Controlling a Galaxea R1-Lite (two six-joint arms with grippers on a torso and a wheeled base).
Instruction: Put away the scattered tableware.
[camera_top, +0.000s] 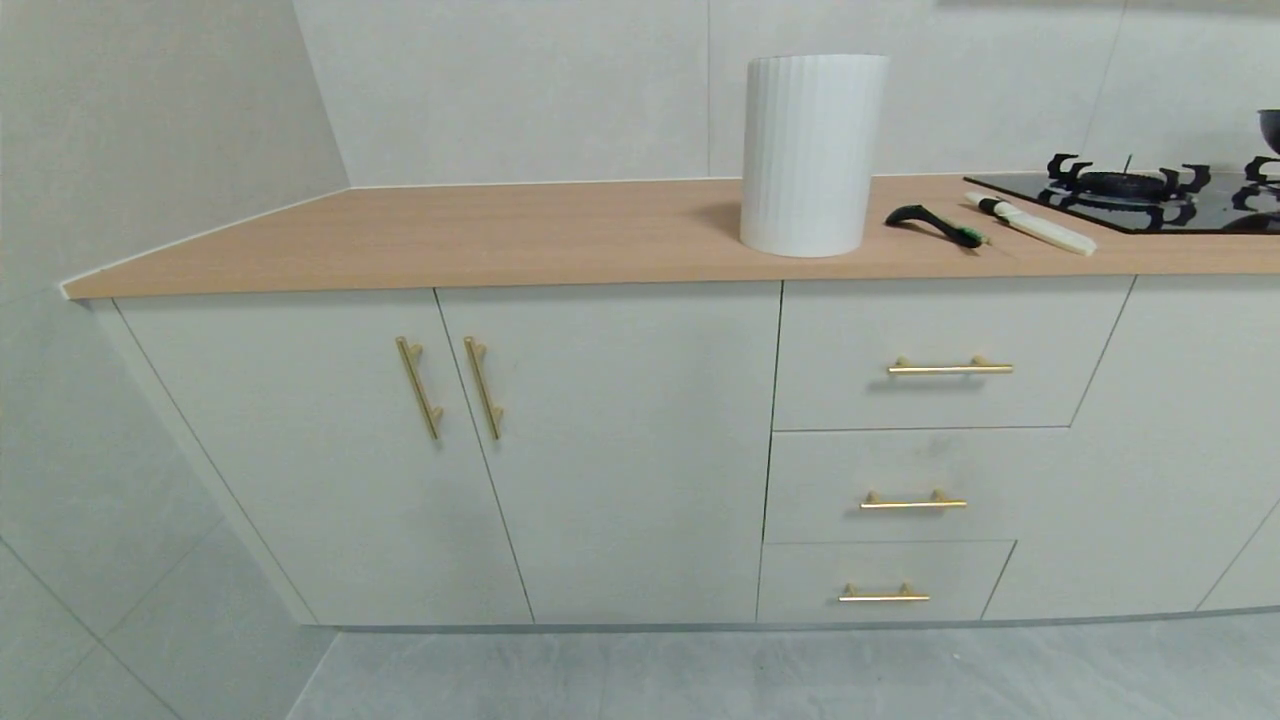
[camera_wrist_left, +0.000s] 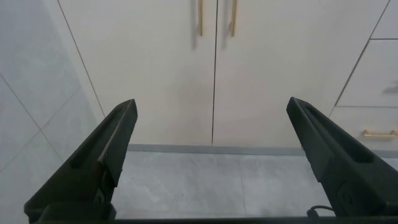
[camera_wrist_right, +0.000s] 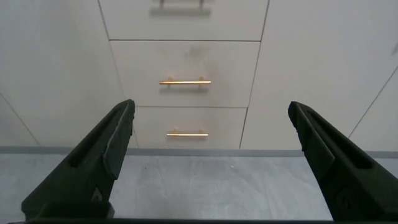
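On the wooden countertop (camera_top: 500, 235) lie a black-handled utensil with a green tip (camera_top: 935, 224) and a cream-coloured knife-like utensil (camera_top: 1030, 223), side by side to the right of a tall white ribbed container (camera_top: 811, 152). My left gripper (camera_wrist_left: 211, 112) hangs low and open, facing the double cabinet doors (camera_wrist_left: 214, 62) above the floor. My right gripper (camera_wrist_right: 211, 112) is open too, facing the drawer fronts with brass handles (camera_wrist_right: 185, 81). Nothing sits between either pair of fingers.
A black gas hob (camera_top: 1130, 195) occupies the counter's far right. Below are two cabinet doors with brass handles (camera_top: 450, 385) and three stacked drawers (camera_top: 935, 368). A tiled wall closes off the left side, and grey floor (camera_top: 700, 675) runs along the cabinet base.
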